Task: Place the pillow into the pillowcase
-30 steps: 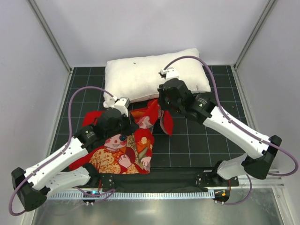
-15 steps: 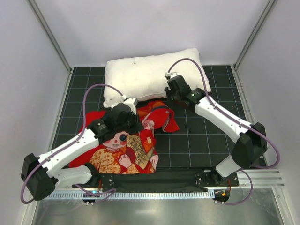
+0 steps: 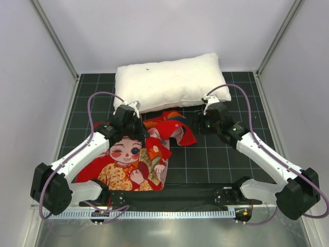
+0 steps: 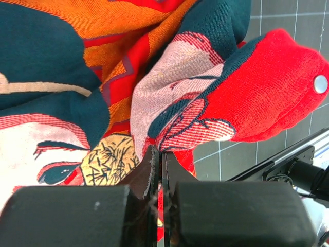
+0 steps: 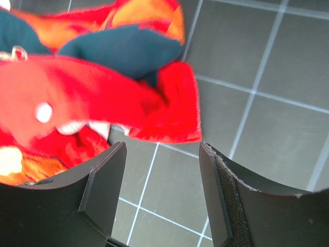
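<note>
Pillow (image 3: 169, 82): white and plump, laid at the far side of the counter (image 3: 216, 154) with its long axis left to right, wholly outside the case.

Pillowcase (image 3: 133, 159): red and printed, crumpled at near left, with its far edge just near of the pillow's long near side.

Left claw (image 4: 158, 154): pressed together, with a fold of the pillowcase pinched at its tips.

Right claw (image 5: 162, 154): spread, with nothing held. A red corner of the pillowcase is seen just left of it.

The pillow lies far of both claws. The right claw is judged nearer its right end.

Bare mat (image 3: 198, 159) right of the pillowcase (image 3: 128, 170) lies open; the pillow (image 3: 169, 82) blocks the far side.
</note>
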Controlling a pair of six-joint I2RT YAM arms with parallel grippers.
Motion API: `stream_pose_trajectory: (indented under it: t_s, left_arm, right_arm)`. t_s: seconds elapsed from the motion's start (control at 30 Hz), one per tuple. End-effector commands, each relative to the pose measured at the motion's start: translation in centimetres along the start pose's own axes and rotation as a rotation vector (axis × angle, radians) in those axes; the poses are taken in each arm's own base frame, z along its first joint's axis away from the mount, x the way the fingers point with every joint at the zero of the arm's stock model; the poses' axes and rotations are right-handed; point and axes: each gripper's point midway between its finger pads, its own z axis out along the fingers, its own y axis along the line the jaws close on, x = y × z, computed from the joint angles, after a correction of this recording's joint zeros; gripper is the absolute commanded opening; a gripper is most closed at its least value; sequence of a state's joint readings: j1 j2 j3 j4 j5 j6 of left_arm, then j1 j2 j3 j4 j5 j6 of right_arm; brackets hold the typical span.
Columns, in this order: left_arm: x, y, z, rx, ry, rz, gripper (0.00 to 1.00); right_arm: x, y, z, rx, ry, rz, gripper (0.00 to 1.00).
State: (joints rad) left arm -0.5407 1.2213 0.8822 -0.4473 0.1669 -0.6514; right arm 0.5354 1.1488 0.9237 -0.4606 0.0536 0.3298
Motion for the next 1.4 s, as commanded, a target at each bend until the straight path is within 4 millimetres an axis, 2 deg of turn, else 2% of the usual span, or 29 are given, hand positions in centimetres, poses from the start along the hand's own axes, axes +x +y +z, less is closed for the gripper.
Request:
stream_pose_trajectory:
  t_s: [0.0,0.1,0.33,0.47,0.57,0.6,0.7,0.73,0.77,0.8,0.87,0.9,0.97,1.03,1.07,1.13,1.17,1.23,1.27,1.33,1.37]
  left_arm:
    - [-1.7,-1.1,-1.7,0.046,-0.055,-0.014,0.00]
    - [-1.6,-0.9,-1.8,0.040,-0.060,-0.013,0.00]
    - [-1.7,-0.8,-1.7,0.036,-0.058,-0.017,0.00]
    - [-1.7,-0.7,-1.7,0.036,-0.058,-0.017,0.00]
    - [-1.6,-0.8,-1.8,0.041,-0.057,-0.015,0.00]
    - [-1.5,-0.8,-1.9,0.045,-0.052,-0.010,0.00]
    - [-1.3,-0.9,-2.2,0.048,-0.037,0.012,0.02]
    - [-1.1,-0.9,-2.3,0.050,-0.027,0.030,0.02]
    - [-0.7,-0.7,-2.5,0.040,-0.010,0.037,0.04]
    - [-0.8,-0.8,-2.8,0.037,-0.007,0.048,0.06]
    - [-0.8,-0.8,-3.4,0.035,0.001,0.074,0.15]
    - [-0.4,-0.7,-3.9,0.027,0.017,0.078,0.32]
    - [-1.1,-1.6,-4.9,0.032,-0.006,0.120,0.36]
    - [-2.0,-2.2,-6.3,0.020,-0.039,0.145,0.43]
    - [-2.4,-2.0,-6.7,-0.004,-0.060,0.167,0.53]
    - [-2.9,-2.4,-7.5,-0.019,-0.064,0.198,0.62]
    - [-3.8,-3.6,-8.3,-0.002,-0.093,0.231,0.67]
    - [-4.3,-4.9,-8.6,0.012,-0.113,0.261,0.68]
    - [-4.8,-6.7,-9.1,0.028,-0.147,0.310,0.69]
    - [-5.1,-8.4,-8.6,0.023,-0.163,0.360,0.70]
    - [-4.8,-10.7,-9.1,0.065,-0.171,0.406,0.70]
  right_arm:
    - [1.0,2.2,0.8,-0.142,-0.020,0.012,0.66]
    - [1.5,3.2,1.3,-0.219,-0.042,0.004,0.66]
    - [0.3,4.9,2.5,-0.294,-0.090,-0.059,0.66]
    - [-0.7,4.4,3.8,-0.248,-0.111,-0.066,0.66]
    - [-1.4,4.4,5.1,-0.215,-0.115,-0.078,0.62]
    - [-1.9,4.2,5.6,-0.179,-0.128,-0.078,0.57]
    - [-2.5,4.4,6.0,-0.163,-0.160,-0.083,0.50]
    - [-2.6,4.8,5.7,-0.173,-0.168,-0.092,0.37]
    - [-3.5,5.4,5.4,-0.191,-0.209,-0.096,0.30]
    - [-3.6,5.8,5.1,-0.209,-0.218,-0.103,0.21]
    - [-4.4,7.3,3.4,-0.261,-0.264,-0.122,0.13]
    - [-4.4,7.5,2.9,-0.271,-0.279,-0.134,0.12]
    - [-5.2,8.5,0.5,-0.320,-0.331,-0.152,0.13]
    - [-5.7,8.8,-1.0,-0.336,-0.354,-0.159,0.12]
    - [-6.5,9.0,-2.6,-0.350,-0.380,-0.162,0.07]
    - [-6.3,8.8,-3.6,-0.346,-0.362,-0.170,0.07]
    - [-6.6,9.1,-4.8,-0.364,-0.356,-0.176,0.07]
    - [-6.1,9.2,-5.5,-0.373,-0.320,-0.191,0.07]
    - [-6.6,9.6,-6.2,-0.382,-0.325,-0.193,0.07]
    - [-6.1,9.6,-6.5,-0.384,-0.279,-0.197,0.07]
    - [-6.7,9.9,-7.0,-0.385,-0.280,-0.196,0.07]
